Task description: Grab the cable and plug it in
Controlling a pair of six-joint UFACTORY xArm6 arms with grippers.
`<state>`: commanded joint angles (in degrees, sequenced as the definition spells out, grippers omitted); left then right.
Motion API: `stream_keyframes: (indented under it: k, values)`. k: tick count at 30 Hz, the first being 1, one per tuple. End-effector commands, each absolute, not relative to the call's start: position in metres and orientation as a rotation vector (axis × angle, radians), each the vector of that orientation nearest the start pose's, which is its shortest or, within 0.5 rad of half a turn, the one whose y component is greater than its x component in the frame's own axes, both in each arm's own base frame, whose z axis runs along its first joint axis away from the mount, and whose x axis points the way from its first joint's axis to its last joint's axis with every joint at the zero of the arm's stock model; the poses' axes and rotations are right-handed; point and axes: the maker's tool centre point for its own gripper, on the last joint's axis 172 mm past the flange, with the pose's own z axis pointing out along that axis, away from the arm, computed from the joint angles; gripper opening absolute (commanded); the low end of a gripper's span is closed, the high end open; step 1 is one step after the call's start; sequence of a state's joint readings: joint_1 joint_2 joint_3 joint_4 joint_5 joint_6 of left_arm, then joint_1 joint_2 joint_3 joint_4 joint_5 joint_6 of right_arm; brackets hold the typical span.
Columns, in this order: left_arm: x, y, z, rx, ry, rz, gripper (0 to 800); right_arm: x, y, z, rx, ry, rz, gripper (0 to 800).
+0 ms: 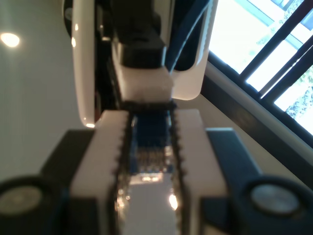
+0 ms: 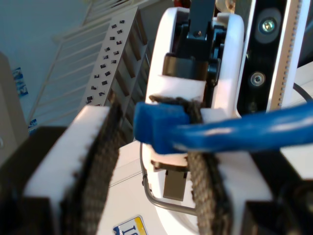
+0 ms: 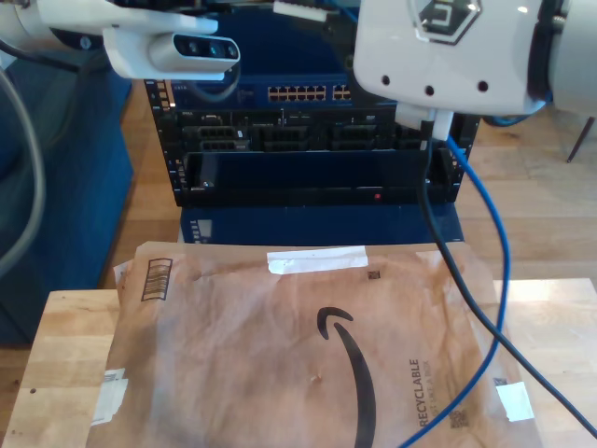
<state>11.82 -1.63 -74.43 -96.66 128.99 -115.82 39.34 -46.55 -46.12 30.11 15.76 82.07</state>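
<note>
Cable point(image 2: 244, 132): thin blue ethernet lead, booted plug point(image 2: 154, 129) at the end.

Location. In the exterior view the cable hangs from beside the rack point(image 3: 317, 140), just under the white arm housing point(image 3: 448, 56), and runs down across the near corner of the brown mailer point(image 3: 280, 373), alongside a thicker black cable point(image 3: 466, 299) that is not ours. The mailer lies on the wooden table point(image 3: 65, 355), in front of the rack.

Hold, second gripper point(image 2: 149, 142). We judge it open around the plug end: the boot sits against one ridged pad, with the cord trailing out sideways. The other pad looks a little apart from the boot (hard to be sure at this range).

Hold, first gripper point(image 1: 149, 161). Its serrated pads are closed onto a blue connector body with a clear tip.

Handling. Light and limp; the cord will sag and tug at the plug as the arms travel. The boot is rubbery and grips well. The clear tip and its latch tab are fragile. Best hold is on the boot just behind the tip, square to the rack's port row point(image 3: 308, 93), never on the loose cord.

Status. Plug not yet seated, in our judgement.
</note>
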Motion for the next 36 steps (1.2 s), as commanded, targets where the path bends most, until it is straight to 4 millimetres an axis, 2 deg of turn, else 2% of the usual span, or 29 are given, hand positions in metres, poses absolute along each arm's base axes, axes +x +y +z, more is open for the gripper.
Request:
stream_keyframes:
  k: [10, 12, 14, 15, 16, 18, 19, 21, 25, 30, 33, 36]
  values:
    - [0.339, -0.188, 0.604, 1.140, 1.278, -2.100, 20, 0.347, 0.284, 0.606, -1.486, 0.965, -0.245, 181]
    - [0.339, -0.188, 0.604, 1.140, 1.278, -2.100, 20, 0.347, 0.284, 0.606, -1.482, 0.968, -0.243, 123]
    - [0.339, -0.188, 0.604, 1.141, 1.278, -2.102, 37, 0.348, 0.282, 0.606, -1.461, 0.983, -0.236, 33]
    - [0.338, -0.188, 0.603, 1.141, 1.281, -2.108, 80, 0.350, 0.281, 0.603, -1.453, 0.992, -0.235, 13]
    - [0.336, -0.188, 0.603, 1.140, 1.284, -2.128, 179, 0.351, 0.280, 0.604, -1.446, 0.994, -0.238, 6]
    - [0.336, -0.188, 0.602, 1.117, 1.277, -2.157, 301, 0.350, 0.280, 0.604, -1.445, 0.994, -0.237, 3]
    - [0.337, -0.187, 0.604, 1.106, 1.264, -2.161, 400, 0.349, 0.281, 0.604, -1.446, 0.991, -0.234, 3]
    - [0.339, -0.186, 0.606, 1.095, 1.260, -2.157, 454, 0.349, 0.282, 0.604, -1.447, 0.990, -0.233, 3]
    - [0.343, -0.187, 0.606, 1.087, 1.269, -2.145, 736, 0.350, 0.283, 0.605, -1.444, 0.994, -0.229, 3]
    - [0.360, -0.189, 0.607, 1.043, 1.315, -2.087, 791, 0.351, 0.284, 0.613, -1.410, 1.032, -0.182, 2]
    - [0.377, -0.173, 0.603, 1.029, 1.405, -1.964, 793, 0.353, 0.299, 0.600, -1.479, 1.059, -0.133, 1]
    - [0.389, -0.161, 0.589, 1.065, 1.552, -1.816, 793, 0.359, 0.308, 0.586, -1.524, 1.124, -0.073, 1]
